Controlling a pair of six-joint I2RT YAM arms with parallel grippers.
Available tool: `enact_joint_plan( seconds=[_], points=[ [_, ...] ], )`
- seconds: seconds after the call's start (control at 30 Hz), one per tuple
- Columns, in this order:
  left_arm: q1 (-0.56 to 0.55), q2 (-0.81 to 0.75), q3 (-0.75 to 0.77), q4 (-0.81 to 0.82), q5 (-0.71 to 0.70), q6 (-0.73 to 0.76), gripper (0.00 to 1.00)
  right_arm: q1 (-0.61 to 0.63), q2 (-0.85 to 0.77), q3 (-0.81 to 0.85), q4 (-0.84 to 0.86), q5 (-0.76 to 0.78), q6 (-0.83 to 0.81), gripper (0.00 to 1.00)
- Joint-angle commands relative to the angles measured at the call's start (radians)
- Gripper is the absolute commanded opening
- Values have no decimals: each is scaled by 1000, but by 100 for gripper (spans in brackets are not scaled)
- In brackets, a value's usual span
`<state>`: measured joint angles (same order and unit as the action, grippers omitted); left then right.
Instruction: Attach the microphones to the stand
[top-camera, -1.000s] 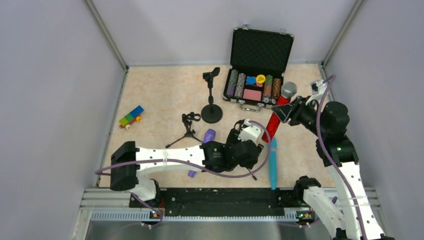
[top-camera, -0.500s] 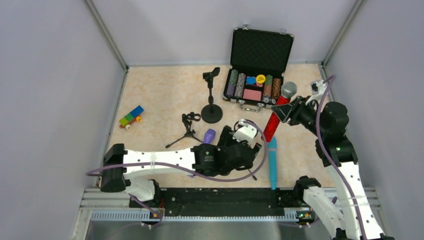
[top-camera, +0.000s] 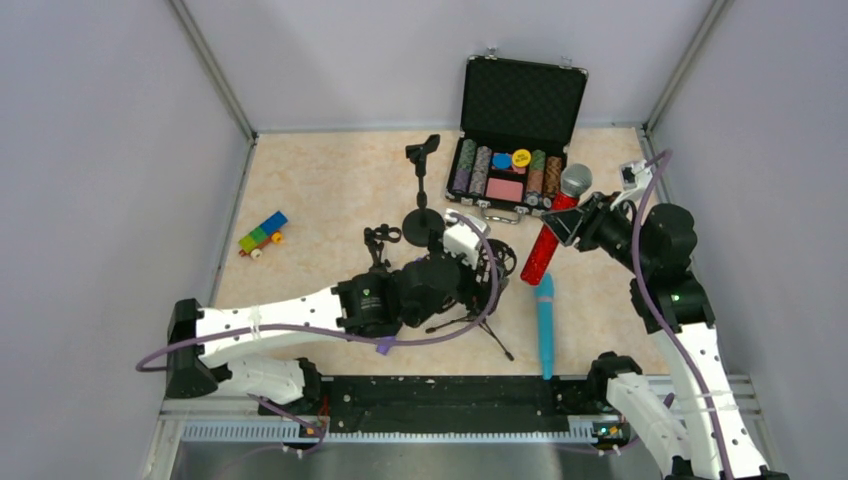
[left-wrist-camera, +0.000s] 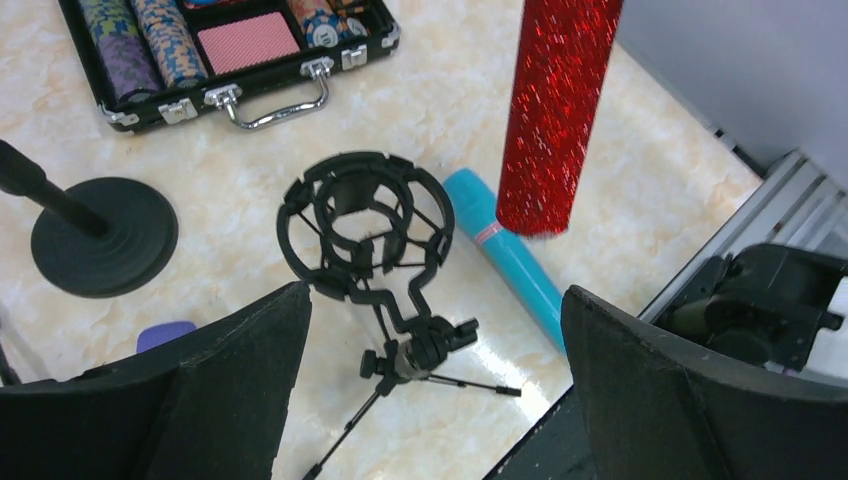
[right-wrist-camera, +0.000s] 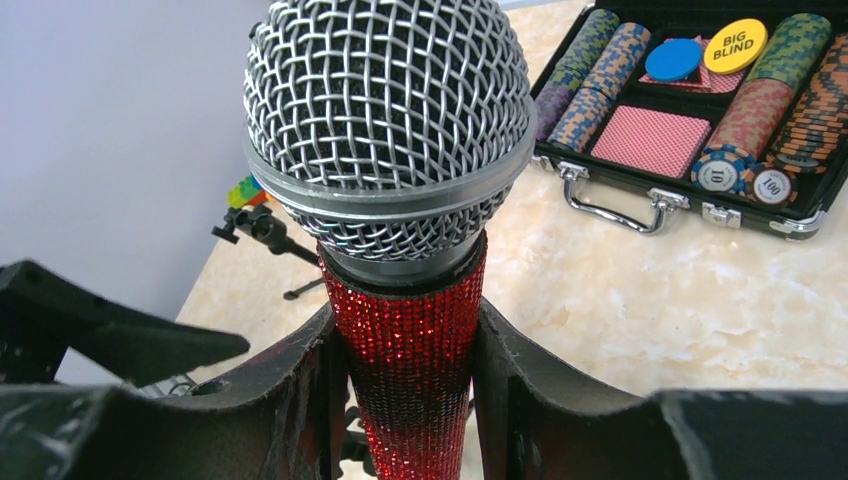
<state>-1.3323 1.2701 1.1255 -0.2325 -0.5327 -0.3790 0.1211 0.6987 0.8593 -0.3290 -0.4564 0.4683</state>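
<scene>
One red microphone (left-wrist-camera: 555, 110) hangs clamped in the right end effector (right-wrist-camera: 405, 400), its tail at 2 o'clock of the shock-mount stand (left-wrist-camera: 362, 225) in the left wrist view: centre it, lower it plumb, and let the wide-open left end effector (left-wrist-camera: 435, 345) steady the legs.

The red mic (right-wrist-camera: 410, 390) has a sparkly glitter body that looks pretty rough, plus a shiny woven metal mesh head with a smooth metal band. The teal mic (left-wrist-camera: 505, 262) looks like plain smooth plastic, fairly matt. The shock-mount stand (left-wrist-camera: 365, 225) and round-base stand (left-wrist-camera: 100, 235) are matt black. The poker case (top-camera: 524, 95) has a textured black lining and glossy chrome handle and latches. The tabletop (left-wrist-camera: 440, 100) is marble-patterned with a slight sheen.
</scene>
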Motion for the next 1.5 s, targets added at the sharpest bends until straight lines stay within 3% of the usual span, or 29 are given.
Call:
enact_joint_plan(
  seconds=[0.0, 0.33, 0.6, 0.97, 1.47],
  points=[
    [108, -56, -9, 95, 193, -30, 99, -9, -5, -2, 82, -27, 26, 0],
    [395, -146, -107, 200, 602, -209, 99, -9, -1, -12, 113, -36, 37, 0],
    [526, -184, -205, 295, 772, -333, 99, -8, 6, -24, 217, -64, 83, 0],
    [576, -222, -293, 310, 780, -395, 98, -8, 89, -49, 451, -168, 176, 0],
    [576, -149, -301, 330, 808, -430, 96, -7, 111, -105, 711, -152, 186, 0]
  ],
)
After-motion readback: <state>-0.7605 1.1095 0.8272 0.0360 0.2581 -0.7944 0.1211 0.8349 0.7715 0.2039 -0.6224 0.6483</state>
